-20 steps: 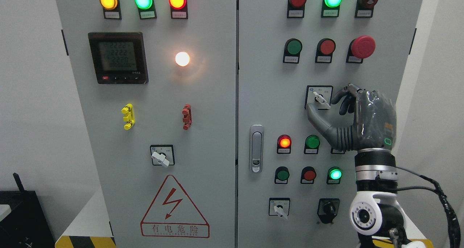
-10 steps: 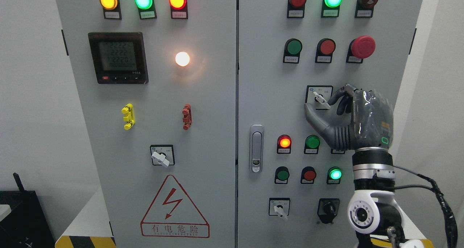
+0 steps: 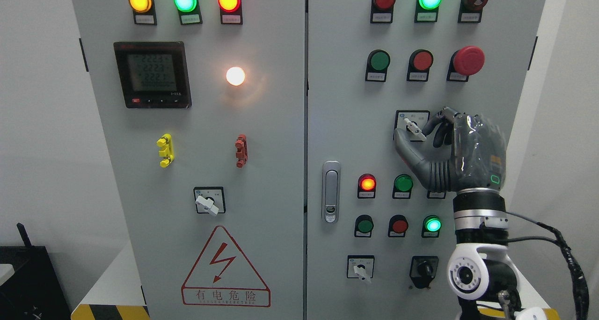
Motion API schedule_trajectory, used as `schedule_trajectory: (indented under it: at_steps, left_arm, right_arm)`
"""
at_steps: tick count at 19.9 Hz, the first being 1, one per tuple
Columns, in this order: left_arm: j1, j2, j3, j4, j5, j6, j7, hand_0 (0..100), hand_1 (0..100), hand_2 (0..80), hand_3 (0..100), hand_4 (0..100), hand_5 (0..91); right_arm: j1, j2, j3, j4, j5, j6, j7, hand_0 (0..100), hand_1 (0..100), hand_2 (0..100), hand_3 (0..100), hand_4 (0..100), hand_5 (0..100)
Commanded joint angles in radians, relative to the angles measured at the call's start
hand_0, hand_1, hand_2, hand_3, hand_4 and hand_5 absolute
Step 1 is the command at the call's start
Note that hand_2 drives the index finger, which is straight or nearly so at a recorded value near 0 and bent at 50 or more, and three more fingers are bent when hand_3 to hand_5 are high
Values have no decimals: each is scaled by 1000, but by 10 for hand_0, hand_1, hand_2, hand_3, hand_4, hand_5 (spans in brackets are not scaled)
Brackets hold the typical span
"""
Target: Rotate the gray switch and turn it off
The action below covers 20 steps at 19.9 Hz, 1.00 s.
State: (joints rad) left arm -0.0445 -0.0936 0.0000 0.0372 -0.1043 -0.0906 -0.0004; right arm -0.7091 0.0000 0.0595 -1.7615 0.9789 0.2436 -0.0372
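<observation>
Head view: right hand [image 3: 433, 140] closes narrow around the gray switch [image 3: 414, 128] — thumb below, fingers [image 3: 433, 122] at right — probably to get grip for turning it off.

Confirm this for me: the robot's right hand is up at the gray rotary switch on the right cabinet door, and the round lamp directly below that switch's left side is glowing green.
Not quite. In the head view the right hand is indeed at the gray rotary switch on the right cabinet door, thumb below and fingers beside its handle. But the lit lamp below the switch's left side glows red, not green.
</observation>
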Motion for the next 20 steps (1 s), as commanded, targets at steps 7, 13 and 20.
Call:
schedule_trajectory:
  at_steps: [7, 13, 20]
  left_arm:
    - [0, 0, 32, 0, 0, 0, 0, 120, 389, 0, 0, 0, 0]
    - [0, 0, 32, 0, 0, 0, 0, 120, 389, 0, 0, 0, 0]
    - [0, 0, 32, 1, 0, 0, 0, 120, 389, 0, 0, 0, 0]
  right_arm:
    - [-3, -23, 14, 5, 0, 5, 0, 212, 410, 646, 886, 878, 1000]
    - [-3, -23, 14, 5, 1, 6, 0, 393, 374, 650, 890, 878, 1000]
    - [-9, -23, 25, 10, 27, 23, 2, 413, 415, 657, 897, 879, 1000]
